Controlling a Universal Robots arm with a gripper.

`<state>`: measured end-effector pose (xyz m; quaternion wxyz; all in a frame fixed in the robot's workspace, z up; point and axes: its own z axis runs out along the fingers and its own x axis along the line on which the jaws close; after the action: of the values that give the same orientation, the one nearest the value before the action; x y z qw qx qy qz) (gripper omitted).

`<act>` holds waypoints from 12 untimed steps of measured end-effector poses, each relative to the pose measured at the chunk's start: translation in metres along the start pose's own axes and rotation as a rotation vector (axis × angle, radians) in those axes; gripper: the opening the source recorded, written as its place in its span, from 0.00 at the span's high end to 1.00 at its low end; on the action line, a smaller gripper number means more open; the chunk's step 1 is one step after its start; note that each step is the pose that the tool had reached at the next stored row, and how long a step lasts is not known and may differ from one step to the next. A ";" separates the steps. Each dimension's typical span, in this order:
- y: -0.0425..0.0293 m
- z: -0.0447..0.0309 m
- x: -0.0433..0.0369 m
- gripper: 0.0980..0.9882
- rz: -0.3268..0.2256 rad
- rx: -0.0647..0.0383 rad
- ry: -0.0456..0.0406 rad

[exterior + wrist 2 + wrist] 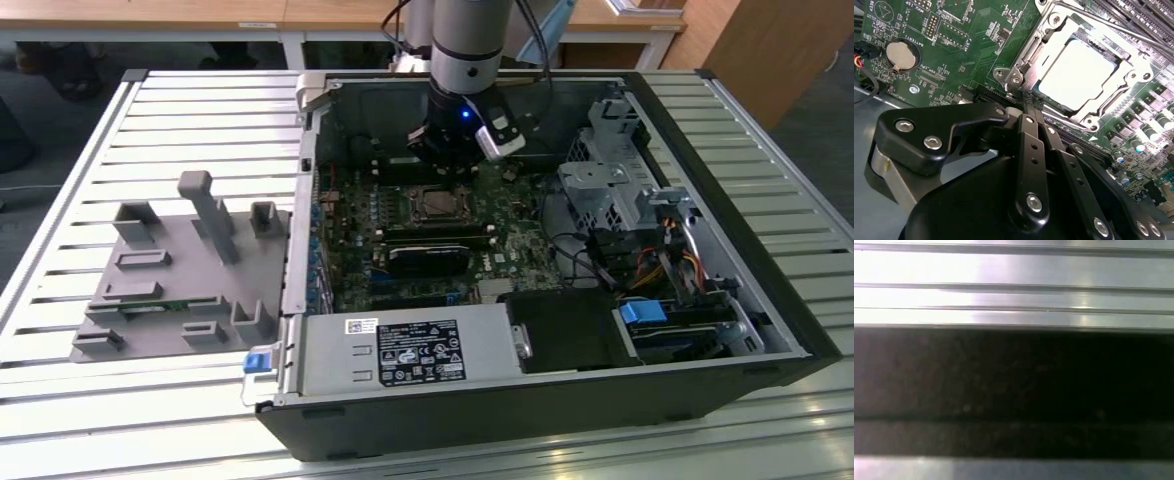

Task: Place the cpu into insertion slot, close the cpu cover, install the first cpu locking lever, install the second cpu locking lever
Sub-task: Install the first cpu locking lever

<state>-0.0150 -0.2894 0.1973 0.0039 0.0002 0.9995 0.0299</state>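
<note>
In the exterior view my gripper hangs inside the open computer case, just behind the insertion slot on the green board. In the second wrist view the cpu, with a pale silver top, lies in the slot. The cpu cover, a silver metal frame, lies flat around it. A thin metal lever rod runs along one side of the frame. My gripper is shut, with its black fingers pressed together. Their tips are at the corner of the frame, and I see nothing held between them.
A label-covered power supply box sits at the case's near side. Black memory sticks lie just in front of the slot. A drive cage with cables fills the exterior view's right. A grey fixture stands on the slatted table.
</note>
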 end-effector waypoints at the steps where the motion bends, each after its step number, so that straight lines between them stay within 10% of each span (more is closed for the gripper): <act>1: 0.0000 0.0002 0.0000 0.99 0.000 0.001 0.0000; 12: 0.0002 -0.0009 -0.0001 0.99 0.000 0.005 -0.0004</act>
<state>-0.0150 -0.2893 0.1983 0.0041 0.0002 0.9996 0.0275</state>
